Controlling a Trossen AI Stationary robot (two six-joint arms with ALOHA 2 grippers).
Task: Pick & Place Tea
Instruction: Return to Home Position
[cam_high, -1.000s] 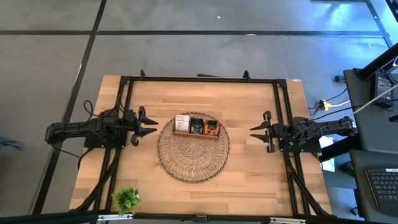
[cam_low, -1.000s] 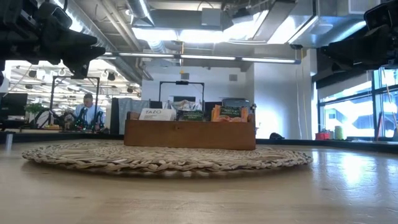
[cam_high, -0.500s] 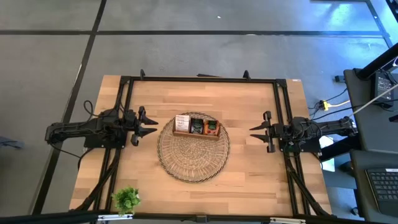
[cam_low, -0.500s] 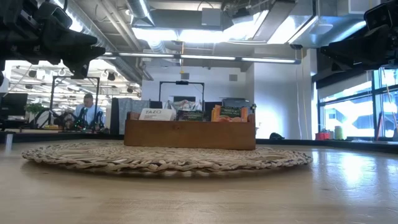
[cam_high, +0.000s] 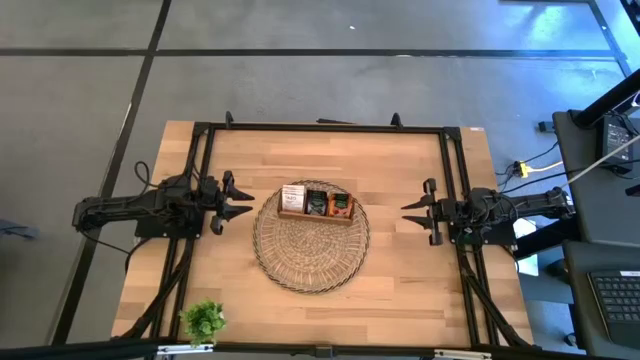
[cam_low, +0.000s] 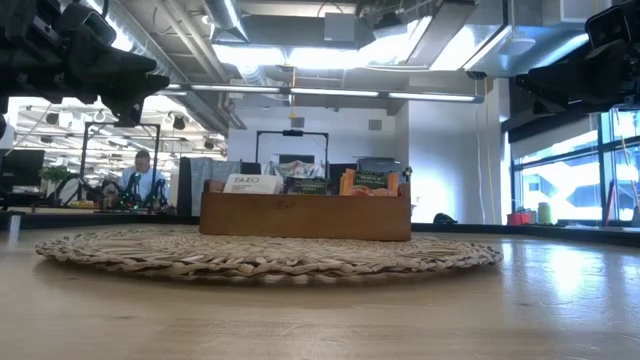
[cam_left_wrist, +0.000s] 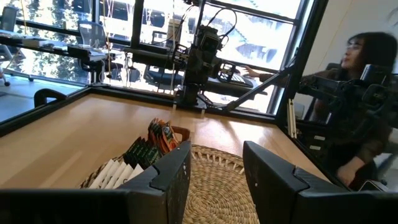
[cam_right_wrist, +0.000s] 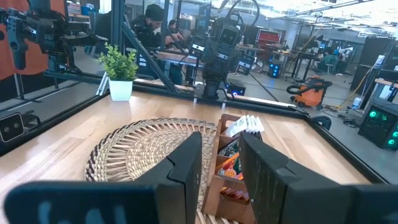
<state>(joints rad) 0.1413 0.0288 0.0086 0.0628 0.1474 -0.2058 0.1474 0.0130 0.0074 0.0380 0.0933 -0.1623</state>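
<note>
The sorting looks finished, and both arms are standing still. The small flat square tea-bag sachets (cam_high: 317, 200) all stand on edge in the brown wooden three-compartment tray (cam_low: 305, 216). The tray sits on the round woven wicker mat (cam_high: 310, 255), toward its far edge as the low view sees it. In the high view, white sachets fill the left compartment, dark green-printed ones the middle and orange ones the right. None lies loose on the mat or on the pale wooden counter (cam_high: 400, 290).

The left gripper (cam_high: 240, 204) hangs over the counter's left side, near the mat's rim, fingers apart and holding nothing. The right gripper (cam_high: 410, 212) mirrors it on the right side, likewise spread and empty.

By my judgement the next move asks for little: each arm should settle into its parked pose without sweeping over the mat or nudging the tray.

Of the writing, only "TAZO" on the front white sachet (cam_low: 245, 182) can be read. The other labels are too small to make out.
</note>
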